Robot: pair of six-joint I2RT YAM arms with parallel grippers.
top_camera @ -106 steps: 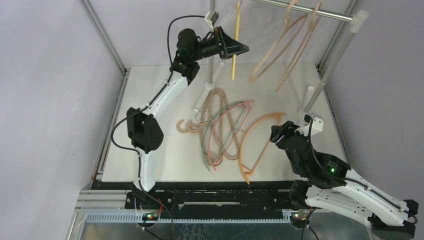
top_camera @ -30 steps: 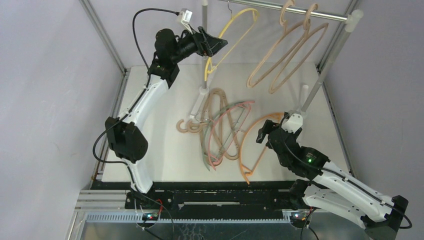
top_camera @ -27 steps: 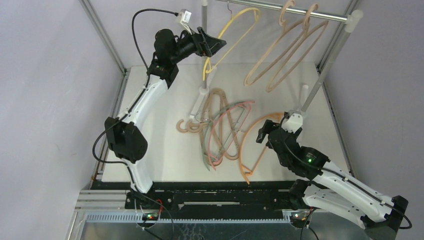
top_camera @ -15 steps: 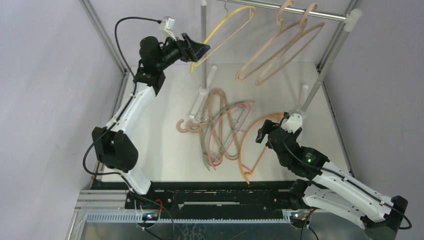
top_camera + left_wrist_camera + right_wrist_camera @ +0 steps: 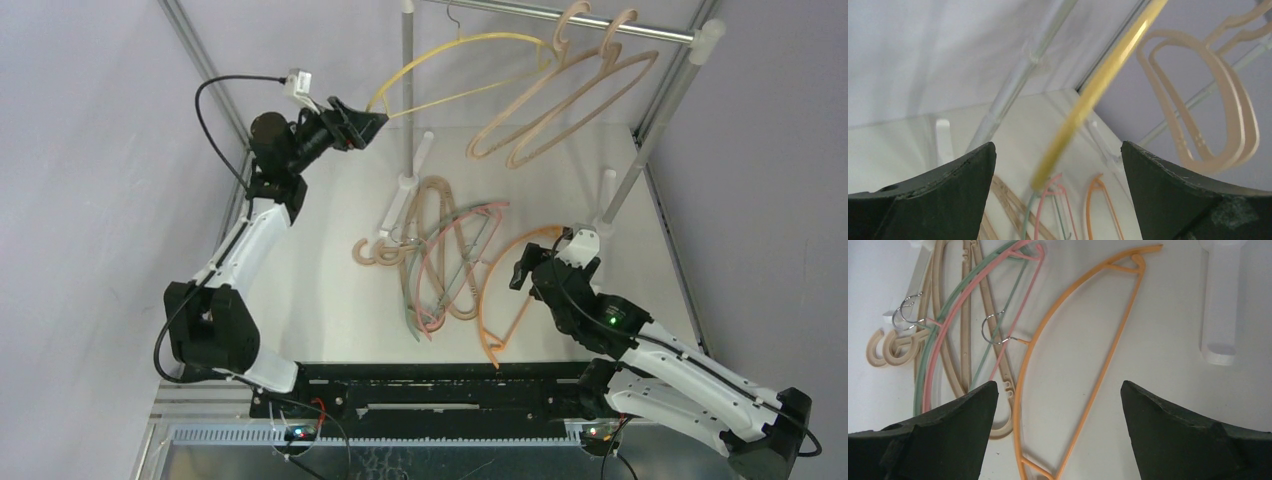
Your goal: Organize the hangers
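Hanging by its hook from the rail, the yellow hanger tilts out sideways, its low end between the wide-spread fingers of the left pincer; contact with either finger is hard to make out. Two beige hangers hang beside it. The right pincer, also spread open, hovers over the orange hanger on the worktop, its lower corner cut off in the wrist view. A tangle of pink, green and beige hangers overlaps alongside.

text: none legible | labels, brands: none legible | numbers, signs: none legible | views checked: top external, left wrist, right wrist
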